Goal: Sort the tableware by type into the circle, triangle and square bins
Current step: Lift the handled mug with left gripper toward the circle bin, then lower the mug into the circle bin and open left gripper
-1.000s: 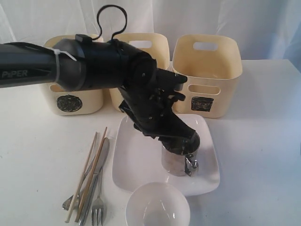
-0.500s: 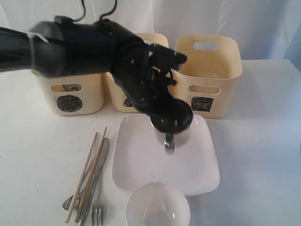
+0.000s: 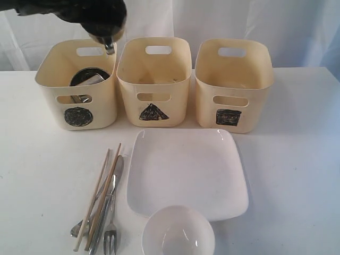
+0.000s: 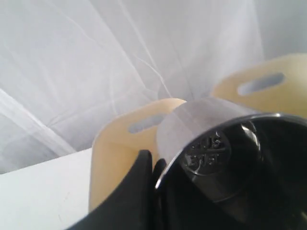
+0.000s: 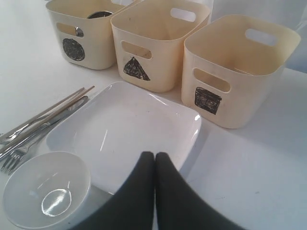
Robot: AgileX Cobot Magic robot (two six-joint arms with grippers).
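Overhead, the left gripper [image 3: 101, 24] hangs just above the back rim of the cream plastic tub marked with a scribbled black circle [image 3: 53, 74]. Its black jaws pinch the wall of a steel handled mug [image 4: 206, 120]: one finger [image 4: 139, 191] lies against the outside, and the rim sits between the tips. The mug is tilted, showing its dark inside and stamped bottom.

Inside the circle tub lies another steel vessel [image 3: 85, 77]; which kind, I cannot tell.

The right gripper [image 5: 154, 160], well apart from the circle tub, has its jaws pressed together on nothing.

In front of the circle tub lie the wooden chopsticks [image 3: 101, 196] among the steel cutlery [image 3: 110, 234]. Farther from that tub are the white square plate [image 3: 186, 175] and the white bowl [image 3: 178, 234].
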